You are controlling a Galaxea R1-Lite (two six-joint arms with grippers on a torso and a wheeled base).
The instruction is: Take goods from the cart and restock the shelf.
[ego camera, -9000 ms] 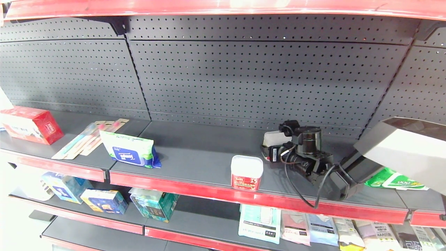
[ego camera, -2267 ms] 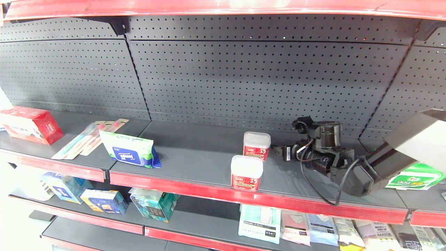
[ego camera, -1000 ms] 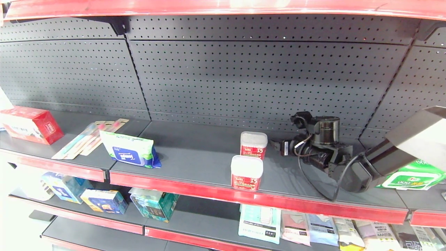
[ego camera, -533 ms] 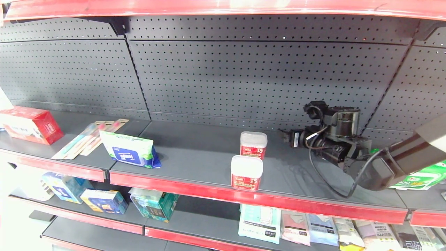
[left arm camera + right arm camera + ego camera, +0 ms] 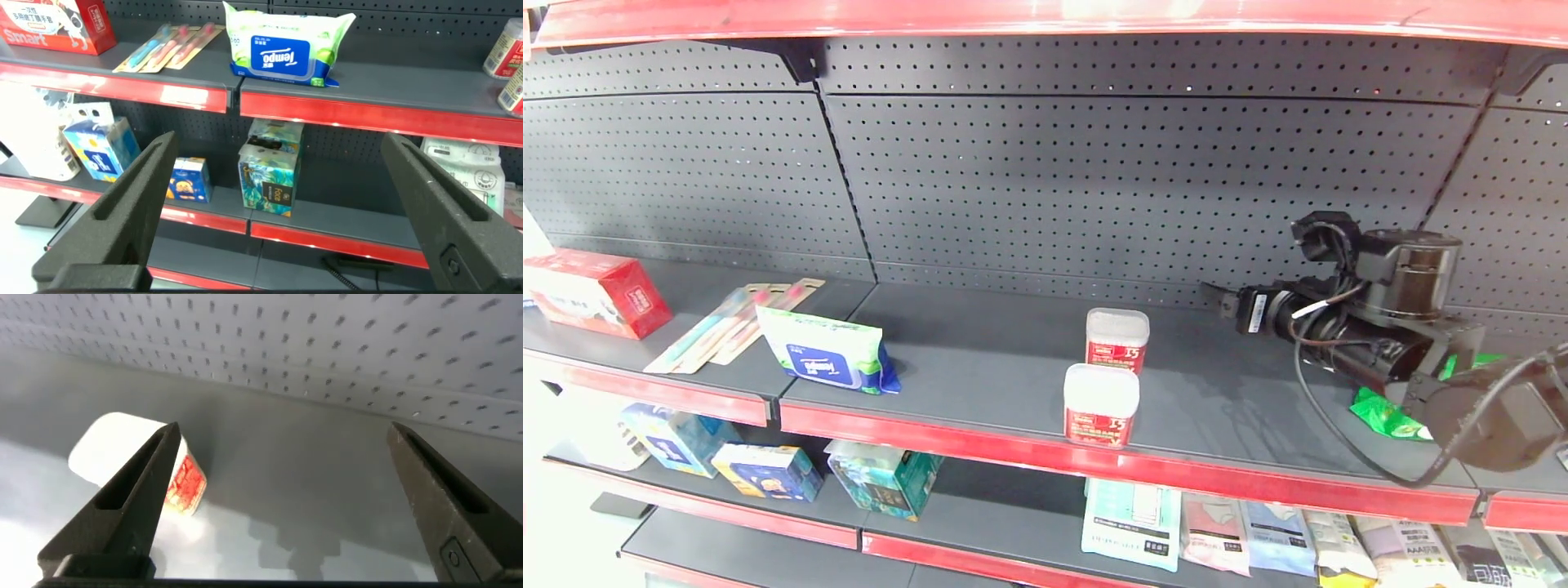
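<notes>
I'm hovering the right gripper (image 5: pixel 1217 296), fingers apart and empty; the rear jar (image 5: pixel 1117 339) is standing upright on the shelf (image 5: pixel 980 359), ahead of and below its tips, untouched. The left gripper (image 5: pixel 278 139), also spread, is sitting farther off.

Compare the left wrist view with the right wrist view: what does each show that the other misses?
Left wrist view, not the right: the open left gripper, the wipes pack, toothbrush packs, red box, and boxed goods one level down. Right wrist view, not the left: the open right gripper, holding nothing, over a bare stretch of board. Both share the grey shelf, its pegboard back and a white-lidded red jar standing on it.
</notes>
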